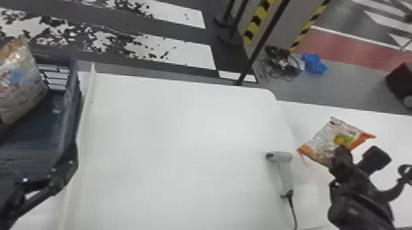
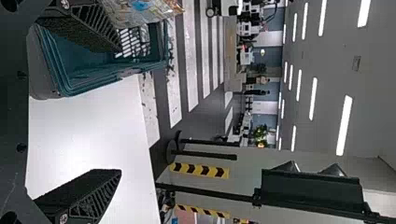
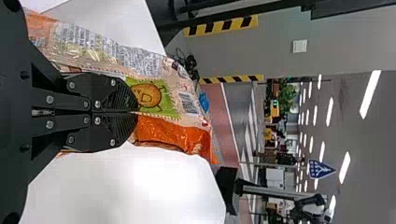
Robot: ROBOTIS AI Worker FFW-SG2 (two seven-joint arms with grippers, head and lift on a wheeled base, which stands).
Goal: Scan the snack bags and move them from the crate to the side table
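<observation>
Right gripper held 1 bag right of the scanner; left gripper stood wide, across open table from it.

Left arm, head view's lower left | left end effector, 2 fingers spread wide apart | right arm, lower right | right end effector, 2 fingers pressed together

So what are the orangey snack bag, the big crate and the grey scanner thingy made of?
The snack bag looks like thin, shiny plastic film, maybe foil-lined: it crinkles and catches the light. The crate is probably hard, smooth plastic, with neat slots through one wall. The scanner seems to be hard plastic too, fairly dull, with an even grey surface.
</observation>
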